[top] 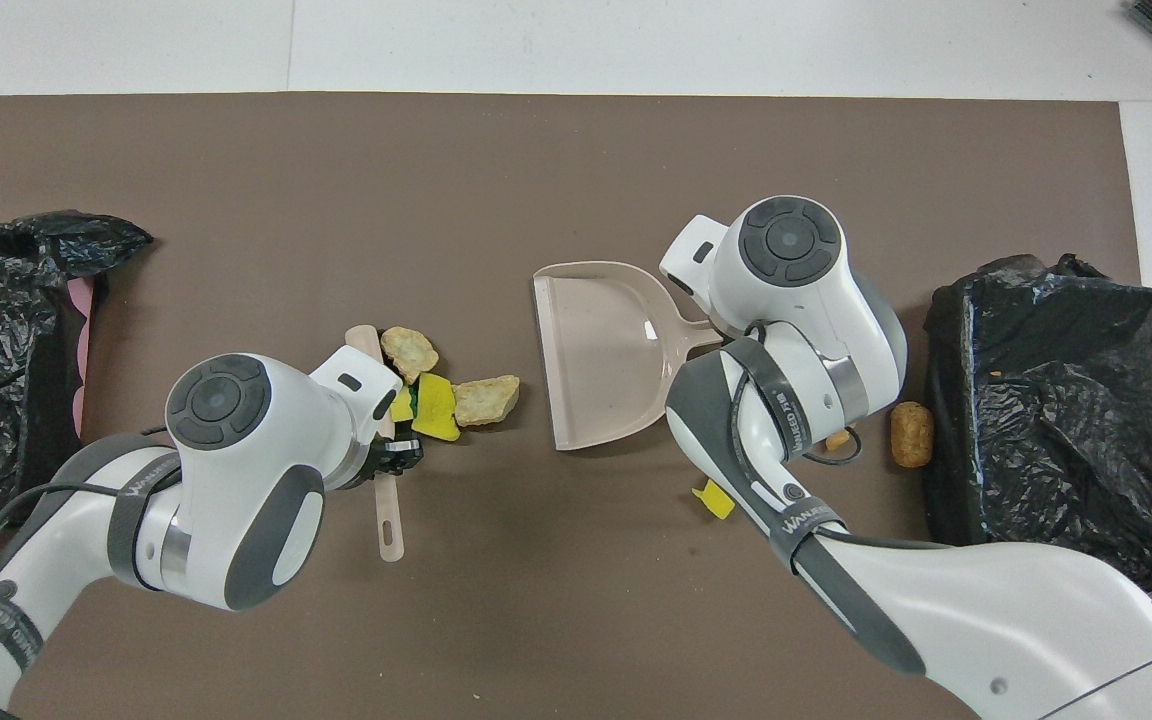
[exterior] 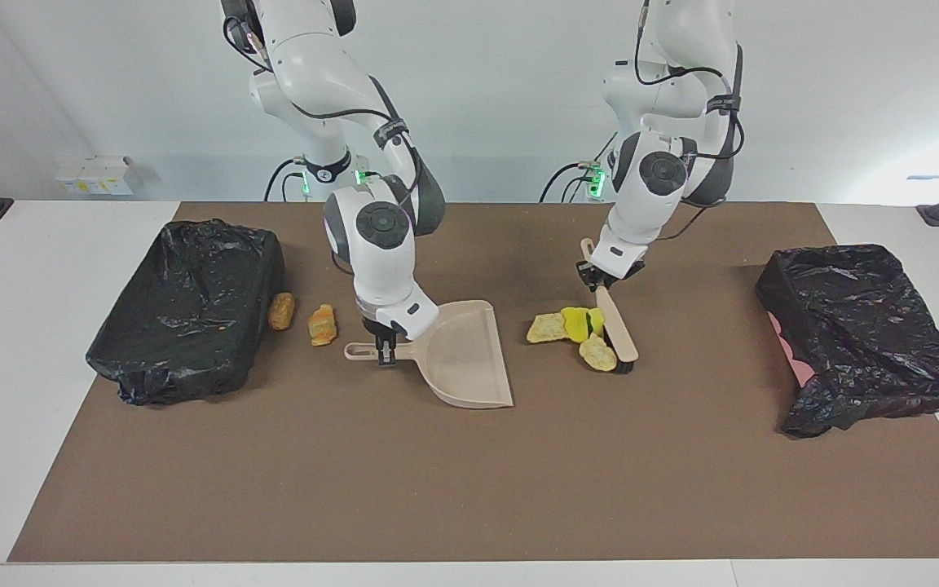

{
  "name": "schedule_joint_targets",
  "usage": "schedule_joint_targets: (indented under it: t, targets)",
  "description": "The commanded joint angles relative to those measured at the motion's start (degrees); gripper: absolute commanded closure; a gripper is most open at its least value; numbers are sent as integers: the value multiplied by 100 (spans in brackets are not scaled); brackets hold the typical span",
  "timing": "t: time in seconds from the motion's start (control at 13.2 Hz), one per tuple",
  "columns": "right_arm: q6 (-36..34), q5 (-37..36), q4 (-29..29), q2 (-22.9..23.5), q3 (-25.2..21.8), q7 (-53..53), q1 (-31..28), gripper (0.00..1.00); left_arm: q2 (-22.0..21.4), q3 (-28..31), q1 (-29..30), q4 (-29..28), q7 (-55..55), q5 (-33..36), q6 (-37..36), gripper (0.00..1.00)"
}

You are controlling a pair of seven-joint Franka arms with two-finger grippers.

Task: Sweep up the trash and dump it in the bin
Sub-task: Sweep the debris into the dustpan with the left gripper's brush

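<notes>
Left gripper (exterior: pixel 600 281): clenched on the handle of the brush (exterior: pixel 618 326), over the middle of the mat toward the left arm's end.
Brush: tilted, its dark bristle end down on the mat, touching the cluster of scraps.
Right gripper (exterior: pixel 386 346): clenched on the handle of the dustpan (exterior: pixel 465 355), near the middle of the mat.
Dustpan: beige, flat on the mat, its pan holding nothing, its wide mouth turned toward the cluster.
Scrap cluster: two pale beige lumps (exterior: pixel 547 328) (exterior: pixel 597 353) and a yellow sponge wedge (exterior: pixel 577 323) lie touching one another, between the brush and the dustpan, apart from the dustpan's mouth.
Other scraps: two orange-brown pieces (exterior: pixel 281 311) (exterior: pixel 323 325) lie by the bin at the right arm's end; one touches that bin's side. A small yellow wedge (top: pixel 717 498) lies nearer to the robots than the dustpan, seen only from overhead.
Bins: one black-bagged bin (exterior: pixel 188 310) at the right arm's end, another (exterior: pixel 861 334) at the left arm's end with pink showing at its side.
Mat (exterior: pixel 437 473): brown, covering the white table (exterior: pixel 29 326).
</notes>
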Motion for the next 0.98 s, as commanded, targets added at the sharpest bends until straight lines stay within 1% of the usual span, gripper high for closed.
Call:
schedule_joint_targets:
  t: [0.0, 0.15, 0.23, 0.38, 0.45, 0.61, 0.68, 0.76, 0.83, 0.91]
  targets:
    - [150, -102, -117, 4, 36, -103, -71, 100, 450, 38, -437, 560, -622, -242, 22, 100]
    - [150, -102, -117, 4, 45, -103, -71, 100, 557, 29, -640, 790, -870, -557, 57, 100]
    - [150, -102, -117, 4, 45, -103, -71, 100, 688, 29, -789, 878, -949, -750, 214, 100]
    - [150, -102, -143, 4, 45, -103, -71, 100, 934, -6, -966, 1001, -1073, -805, 522, 100]
    - [158, -93, -143, -4, 36, -103, -71, 100, 1118, -111, -975, 1158, -1117, -805, 601, 100]
    - [167, -93, -152, -4, 45, -103, -71, 100, 1513, -496, -958, 1379, -1449, -796, 1126, 100]
    - [167, -93, -161, -13, 45, -94, -71, 100, 1715, -655, -957, 1554, -1634, -814, 1364, 100]
    - [167, -93, -161, -13, 45, -94, -71, 100, 1900, -718, -975, 1929, -1723, -909, 1349, 100]
    - [167, -84, -170, -13, 45, -94, -71, 100, 1998, -727, -1036, 2246, -1811, -1050, 1219, 100]
    - [167, -76, -170, -13, 36, -94, -80, 100, 2016, -727, -1132, 2354, -1890, -1112, 1182, 100]
